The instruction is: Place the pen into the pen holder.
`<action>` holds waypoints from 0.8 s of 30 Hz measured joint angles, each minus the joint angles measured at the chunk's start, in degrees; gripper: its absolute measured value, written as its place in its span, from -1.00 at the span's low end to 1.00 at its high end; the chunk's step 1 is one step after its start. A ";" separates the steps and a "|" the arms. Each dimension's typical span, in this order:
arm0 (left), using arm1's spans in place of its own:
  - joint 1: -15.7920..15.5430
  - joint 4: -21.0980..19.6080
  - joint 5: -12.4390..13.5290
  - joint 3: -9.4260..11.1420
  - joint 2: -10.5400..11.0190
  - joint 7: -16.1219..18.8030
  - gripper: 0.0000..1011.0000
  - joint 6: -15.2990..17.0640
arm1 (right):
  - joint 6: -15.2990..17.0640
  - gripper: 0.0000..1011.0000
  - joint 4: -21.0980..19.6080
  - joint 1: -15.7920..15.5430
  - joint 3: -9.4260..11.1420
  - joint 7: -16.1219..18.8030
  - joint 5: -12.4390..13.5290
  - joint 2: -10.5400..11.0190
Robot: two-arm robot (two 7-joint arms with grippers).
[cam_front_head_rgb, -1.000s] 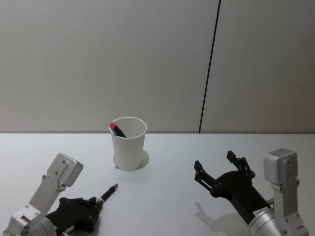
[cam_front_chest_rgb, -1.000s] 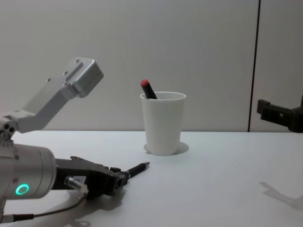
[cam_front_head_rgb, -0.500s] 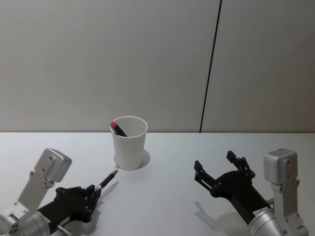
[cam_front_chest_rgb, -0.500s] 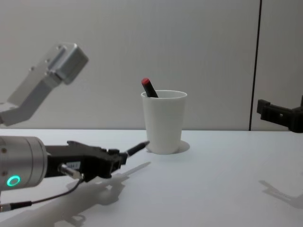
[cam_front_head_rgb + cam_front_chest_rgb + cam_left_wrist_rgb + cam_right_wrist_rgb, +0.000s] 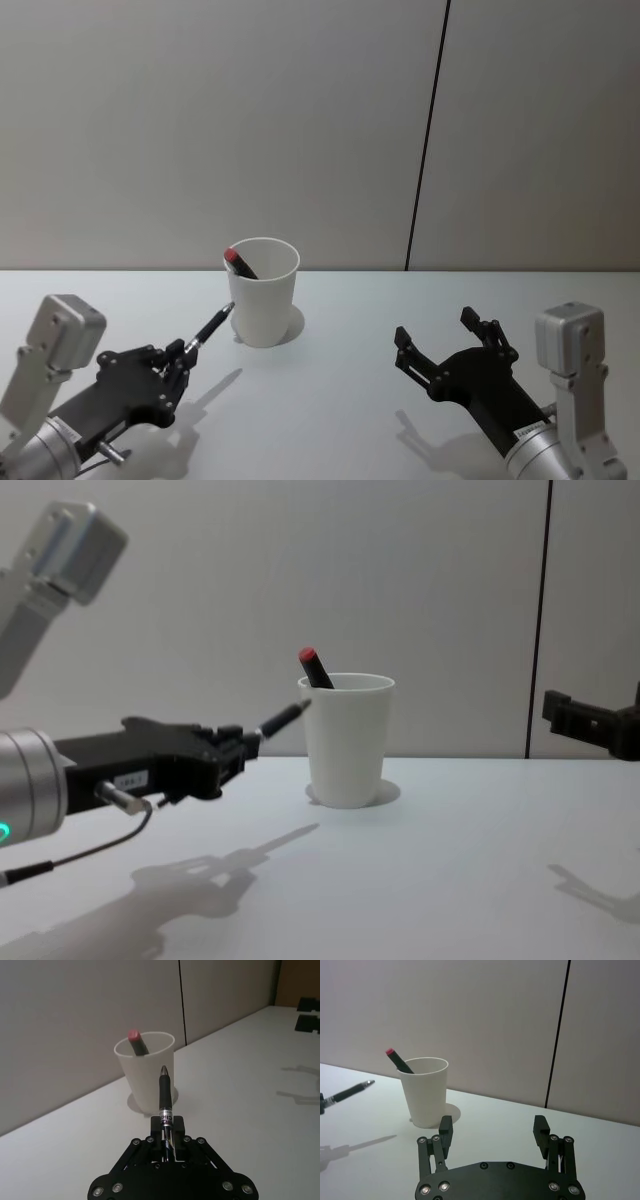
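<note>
A white paper cup, the pen holder, stands at the table's middle back with a red-capped black marker leaning inside. My left gripper is shut on a black pen, held in the air, tip pointing at the cup's left side, a little short of it. My right gripper hovers open and empty at the right.
The white table runs to a grey wall with a dark vertical seam. Shadows of both arms fall on the tabletop.
My left gripper has lifted the pen off the table and raised it almost straight up. The right arm has not moved.
</note>
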 joint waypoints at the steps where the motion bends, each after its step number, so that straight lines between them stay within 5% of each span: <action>1: 0.32 -0.19 0.11 -0.31 0.11 -0.21 -0.71 -1.34 | 0.00 0.98 0.00 0.00 0.00 0.00 0.00 0.00; 12: 2.01 -1.04 0.36 -2.70 0.65 -2.58 -0.71 -12.34 | 0.00 0.98 0.00 0.00 0.00 0.00 0.00 -0.02; 24: 2.59 -1.44 -0.47 -4.26 0.77 -4.68 -0.71 -18.69 | 3.66 0.98 -0.98 0.51 -0.10 1.24 2.58 -1.26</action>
